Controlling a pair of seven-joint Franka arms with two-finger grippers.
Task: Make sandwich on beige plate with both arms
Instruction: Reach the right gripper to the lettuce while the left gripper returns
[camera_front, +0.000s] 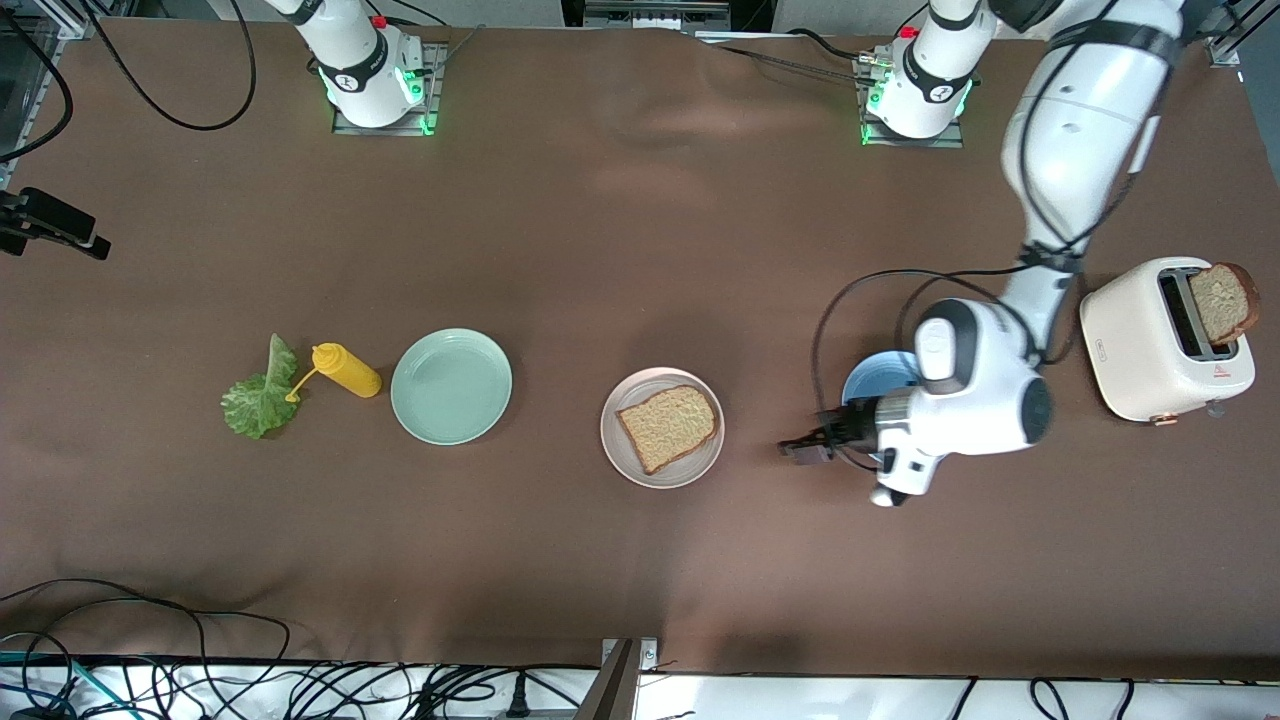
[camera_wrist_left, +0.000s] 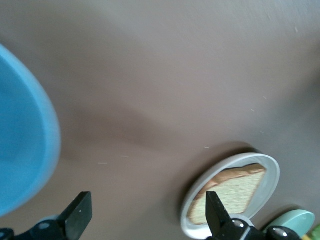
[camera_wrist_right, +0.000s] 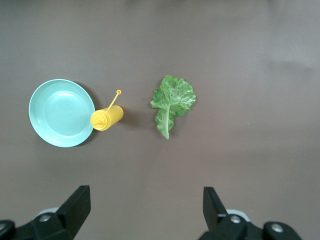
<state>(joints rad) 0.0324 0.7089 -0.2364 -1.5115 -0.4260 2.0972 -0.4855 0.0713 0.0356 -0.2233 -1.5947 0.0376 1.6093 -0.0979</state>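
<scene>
One bread slice (camera_front: 668, 427) already lies on the beige plate (camera_front: 625, 455) as the base, so the left hand (camera_front: 805, 447), fingers apart and empty, hangs over the counter (camera_front: 640, 250) beside it, while the right hand (camera_wrist_right: 145, 212), also spread, hovers high up, well short of the lettuce (camera_wrist_right: 172, 104).

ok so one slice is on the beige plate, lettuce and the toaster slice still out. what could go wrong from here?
1. The lettuce leaf lies right beside the yellow squeeze bottle; the right gripper, open and high up away from them, may nudge the bottle when it descends.
2. The second bread slice stands in the toaster; pulling it could drag the toaster.
3. The left gripper, open, hangs by the blue plate, close to the beige plate.
</scene>
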